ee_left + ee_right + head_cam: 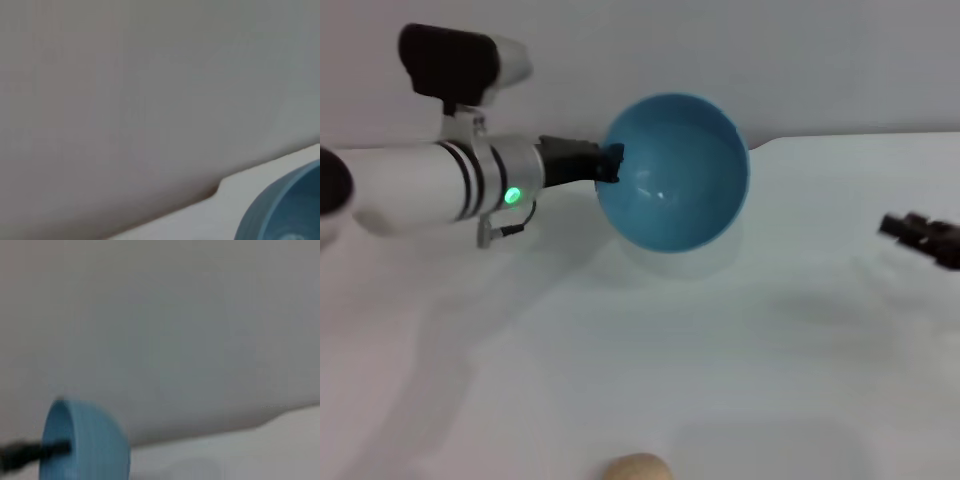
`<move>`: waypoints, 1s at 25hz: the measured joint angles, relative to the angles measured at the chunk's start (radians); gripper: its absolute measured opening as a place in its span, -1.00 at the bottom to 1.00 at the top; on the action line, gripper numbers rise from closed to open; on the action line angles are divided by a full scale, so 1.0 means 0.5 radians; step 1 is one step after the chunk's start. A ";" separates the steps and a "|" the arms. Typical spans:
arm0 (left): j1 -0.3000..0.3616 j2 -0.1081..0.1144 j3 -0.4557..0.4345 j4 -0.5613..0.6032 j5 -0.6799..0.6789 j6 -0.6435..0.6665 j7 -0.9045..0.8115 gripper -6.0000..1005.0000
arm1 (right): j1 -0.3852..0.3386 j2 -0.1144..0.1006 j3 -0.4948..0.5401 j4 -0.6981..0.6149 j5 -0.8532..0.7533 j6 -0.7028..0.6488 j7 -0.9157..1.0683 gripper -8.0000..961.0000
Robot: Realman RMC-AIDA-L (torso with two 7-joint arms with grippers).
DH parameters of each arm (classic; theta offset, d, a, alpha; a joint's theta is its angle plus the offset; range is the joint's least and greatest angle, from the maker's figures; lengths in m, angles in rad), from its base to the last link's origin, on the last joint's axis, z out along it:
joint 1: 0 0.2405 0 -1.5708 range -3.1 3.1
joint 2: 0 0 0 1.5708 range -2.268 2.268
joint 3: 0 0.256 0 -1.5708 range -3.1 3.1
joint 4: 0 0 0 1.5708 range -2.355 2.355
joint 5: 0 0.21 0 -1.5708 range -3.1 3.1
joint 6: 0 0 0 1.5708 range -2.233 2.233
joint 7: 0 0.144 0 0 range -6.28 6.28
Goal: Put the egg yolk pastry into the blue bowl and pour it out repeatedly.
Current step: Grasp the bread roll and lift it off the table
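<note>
My left gripper (pixel 610 163) is shut on the rim of the blue bowl (pixel 672 172), holding it lifted and tipped on its side so its empty glossy inside faces me. The same bowl (pixel 285 210) shows partly in the left wrist view, and the bowl (pixel 85 442) appears side-on in the right wrist view, with the left fingers (pixel 30 452) clamped on its rim. The egg yolk pastry (pixel 636 467) lies on the white table at the near edge of the head view, half cut off. My right gripper (pixel 920 234) hovers at the far right, away from both.
The white table (pixel 720 350) ends at a far edge (pixel 840 138) against a plain grey wall. The left arm (pixel 430 180) stretches across the left side above the table.
</note>
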 joint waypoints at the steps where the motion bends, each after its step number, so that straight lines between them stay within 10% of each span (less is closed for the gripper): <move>1: -0.038 0.010 -0.110 0.044 0.027 -0.144 -0.039 -0.95 | 0.023 -0.001 -0.035 0.000 -0.062 0.004 0.001 -0.16; 7: -0.261 0.043 -0.598 0.200 0.610 -0.764 -0.421 -0.96 | 0.168 0.010 -0.199 0.000 -0.432 0.005 0.023 -0.17; 13: -0.341 0.033 -0.664 0.114 1.176 -1.102 -0.839 -0.96 | 0.251 0.012 -0.505 -0.026 -0.508 -0.029 0.182 -0.18; 25: -0.310 0.019 -0.702 0.055 1.261 -1.238 -0.984 -0.96 | 0.472 0.023 -1.233 -0.138 -0.497 -0.207 0.621 -0.21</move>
